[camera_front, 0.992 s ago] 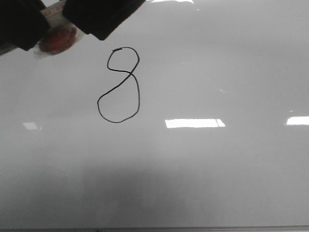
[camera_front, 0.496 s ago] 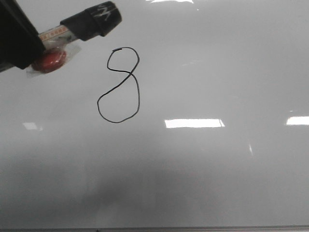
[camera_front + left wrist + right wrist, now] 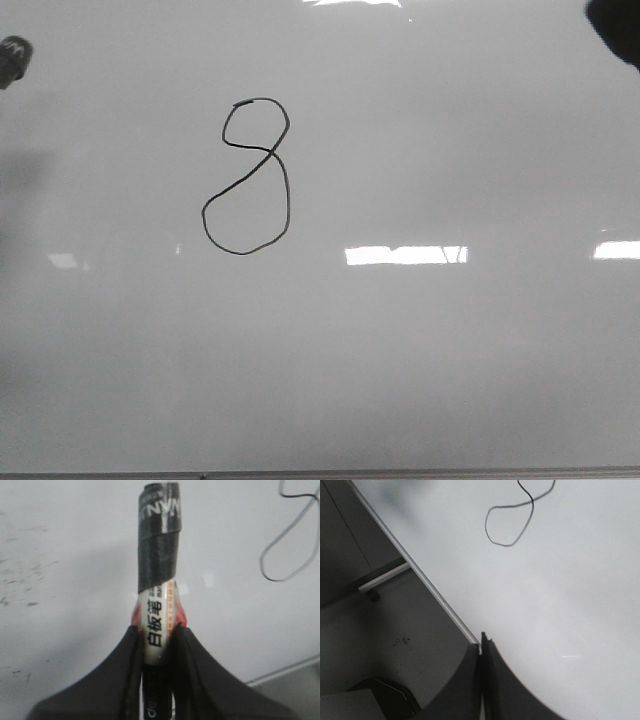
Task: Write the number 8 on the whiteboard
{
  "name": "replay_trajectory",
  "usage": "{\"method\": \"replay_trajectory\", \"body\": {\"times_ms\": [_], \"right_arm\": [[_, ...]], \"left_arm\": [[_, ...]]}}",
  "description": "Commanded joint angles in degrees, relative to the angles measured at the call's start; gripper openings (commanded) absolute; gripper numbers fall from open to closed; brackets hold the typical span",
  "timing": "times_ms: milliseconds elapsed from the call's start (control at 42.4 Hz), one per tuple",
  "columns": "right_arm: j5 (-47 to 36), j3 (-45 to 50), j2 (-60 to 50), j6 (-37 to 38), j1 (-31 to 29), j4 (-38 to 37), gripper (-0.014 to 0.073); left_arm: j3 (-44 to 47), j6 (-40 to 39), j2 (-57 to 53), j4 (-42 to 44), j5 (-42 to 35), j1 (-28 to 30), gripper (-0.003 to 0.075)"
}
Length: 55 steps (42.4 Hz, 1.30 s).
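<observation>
The number 8 [image 3: 270, 150] is a thin black line on the whiteboard [image 3: 420, 340], left of centre, with a small upper loop and a larger lower loop. My left gripper [image 3: 159, 630] is shut on a marker [image 3: 159, 570] with a white body and a black end. The marker points over the board to one side of the 8 [image 3: 273, 579]. In the front view only the marker's black tip [image 3: 14, 58] shows at the left edge. My right gripper [image 3: 481, 640] is shut and empty, over the whiteboard's edge [image 3: 420, 570]. The 8's loop [image 3: 505, 545] shows beyond it.
The board's thin dark bottom edge [image 3: 300, 474] runs along the front. Off the board's side lie a dark floor [image 3: 370, 640], a white bar [image 3: 382, 577] and a dark object [image 3: 385, 695]. Faint marker smudges [image 3: 25, 580] dot the board. A dark arm part [image 3: 618, 25] is at top right.
My left gripper has drawn away to the left with the marker, nearly out of the front view. A dark arm part has appeared at the top right. The 8 is unchanged.
</observation>
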Motion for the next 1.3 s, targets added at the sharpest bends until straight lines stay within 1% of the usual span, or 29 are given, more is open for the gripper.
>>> {"method": "replay_trajectory", "body": {"times_ms": [0,118,189,307,519,732,803,968,1039,1133,1275], "right_arm": [[-3.7,3.17,-5.49,0.6,-2.35,2.4,-0.006],[-8.06,8.71,-12.07,0.99,-3.08,2.76,-0.0059],[-10.7,10.76,-14.13,0.99,-3.08,2.82,-0.0059],[-13.58,13.04,-15.82,0.99,-3.08,2.83,-0.0059],[-13.82,13.5,-15.88,0.99,-3.08,2.89,-0.0059],[-13.82,13.5,-15.88,0.99,-3.08,2.89,-0.0059],[-13.82,13.5,-15.88,0.99,-3.08,2.89,-0.0059],[-13.82,13.5,-15.88,0.99,-3.08,2.89,-0.0059],[-13.82,13.5,-15.88,0.99,-3.08,2.89,-0.0059],[-13.82,13.5,-15.88,0.99,-3.08,2.89,-0.0059],[-13.82,13.5,-15.88,0.99,-3.08,2.89,-0.0059]], "left_arm": [[3.14,-0.84,-0.89,-4.91,-12.33,2.04,-0.0021],[7.49,-0.84,-0.79,-7.01,-24.07,2.41,-0.0021],[7.98,-0.84,-0.11,-7.01,-28.89,2.41,-0.0021],[7.42,-0.84,3.15,-7.01,-33.6,2.41,-0.0021],[3.86,-0.84,11.62,-7.01,-35.15,2.41,-0.002],[2.27,-0.84,14.66,-6.9,-36.23,2.41,-0.0013],[2.27,-0.84,14.64,-6.9,-36.22,2.41,0.0024],[2.27,-0.84,14.42,-6.9,-36.03,2.41,0.017],[2.27,-0.84,14.42,-6.9,-36.03,2.41,0.021],[2.27,-0.84,14.42,-6.9,-36.03,2.41,0.0233],[2.27,-0.84,14.42,-6.9,-36.03,2.41,0.0236]]}}
